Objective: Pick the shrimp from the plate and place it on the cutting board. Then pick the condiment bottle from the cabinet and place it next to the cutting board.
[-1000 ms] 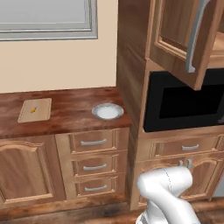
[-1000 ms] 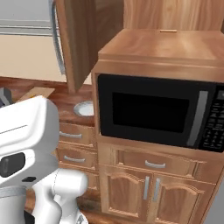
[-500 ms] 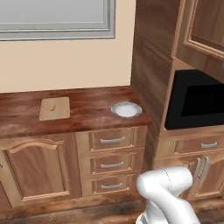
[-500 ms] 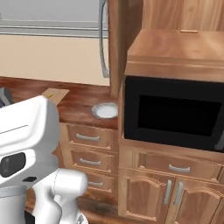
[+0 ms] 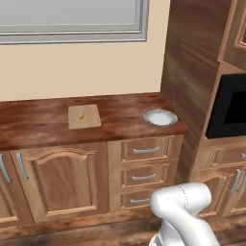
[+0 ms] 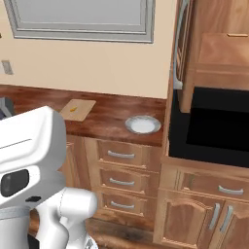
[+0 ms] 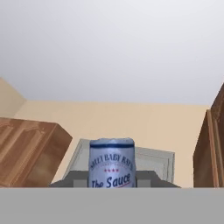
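The condiment bottle stands close in the hand view, its blue-grey top and a label reading "The Sauce" facing me. My gripper is shut on it, with grey fingers at both sides. On the counter lies the cutting board with the tiny orange shrimp on it. To the board's right sits the plate, holding nothing. The cabinet door's silver handle shows at the upper right.
A black microwave sits in a tall wooden unit right of the counter. Drawers with short silver handles and a cupboard door run below the counter. A window hangs on the wall above it.
Both base views have slid, so counter, board and plate now sit further right in the picture; the camera moved, the things did not. The grip has not changed.
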Motion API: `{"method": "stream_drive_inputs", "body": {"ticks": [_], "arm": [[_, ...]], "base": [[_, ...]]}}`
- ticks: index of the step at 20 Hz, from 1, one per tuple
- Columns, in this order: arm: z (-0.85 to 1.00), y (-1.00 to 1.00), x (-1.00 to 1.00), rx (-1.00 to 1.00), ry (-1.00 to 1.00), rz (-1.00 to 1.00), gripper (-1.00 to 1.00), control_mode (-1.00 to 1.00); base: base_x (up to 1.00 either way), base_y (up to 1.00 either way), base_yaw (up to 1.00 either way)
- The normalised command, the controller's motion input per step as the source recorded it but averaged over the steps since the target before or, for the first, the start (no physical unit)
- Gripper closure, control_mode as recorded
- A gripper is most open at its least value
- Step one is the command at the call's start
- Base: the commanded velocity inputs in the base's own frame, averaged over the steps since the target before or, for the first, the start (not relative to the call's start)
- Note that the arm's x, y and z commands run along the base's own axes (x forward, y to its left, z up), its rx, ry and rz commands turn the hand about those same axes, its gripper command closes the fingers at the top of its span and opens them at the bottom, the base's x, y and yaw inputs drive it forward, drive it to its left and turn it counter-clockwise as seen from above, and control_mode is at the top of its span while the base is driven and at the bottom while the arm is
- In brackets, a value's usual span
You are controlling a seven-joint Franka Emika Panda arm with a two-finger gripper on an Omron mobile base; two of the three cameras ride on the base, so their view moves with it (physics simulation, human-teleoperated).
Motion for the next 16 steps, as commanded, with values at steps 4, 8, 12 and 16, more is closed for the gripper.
{"method": "stream_drive_inputs", "body": {"ticks": [4,8,12,16], "arm": [[0.0,0.0,0.0,0.0,0.0,0.0,1.0,1.0],[0.0,0.0,0.0,0.0,0.0,0.0,1.0,1.0],[0.0,0.0,0.0,0.0,0.0,0.0,1.0,1.0],[0.0,0.0,0.0,0.0,0.0,0.0,1.0,1.0]], "base": [[-0.27,0.63,0.0],[-0.26,0.64,0.0],[-0.24,0.66,0.0],[-0.23,0.69,0.0]]}}
